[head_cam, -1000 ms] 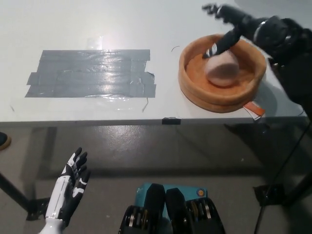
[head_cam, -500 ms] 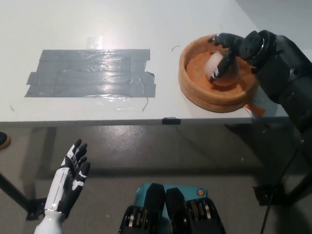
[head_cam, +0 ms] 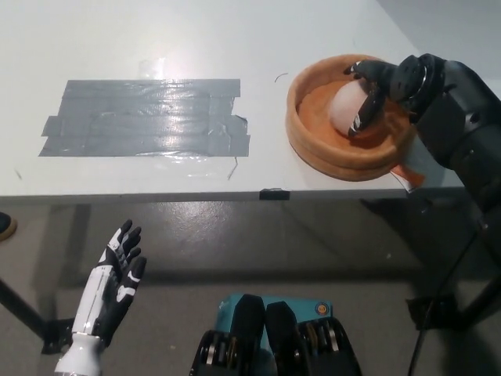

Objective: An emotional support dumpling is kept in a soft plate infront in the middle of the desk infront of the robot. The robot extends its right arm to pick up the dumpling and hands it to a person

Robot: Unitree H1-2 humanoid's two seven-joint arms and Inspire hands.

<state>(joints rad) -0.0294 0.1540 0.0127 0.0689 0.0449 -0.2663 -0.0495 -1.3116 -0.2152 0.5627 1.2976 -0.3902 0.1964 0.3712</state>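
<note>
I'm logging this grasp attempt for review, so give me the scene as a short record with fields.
target: pale pink dumpling in the orange soft plate
plate position: right part of the white desk, near its front edge
right hand: black, fingers curled over the dumpling, which is not lifted
left hand: white, open, resting below the desk edge
other: grey tape patch on the desk

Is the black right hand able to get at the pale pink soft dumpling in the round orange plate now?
Probably yes: the black right hand is already over the pale pink dumpling inside the orange plate, fingers curled around it. Nothing blocks it.
</note>
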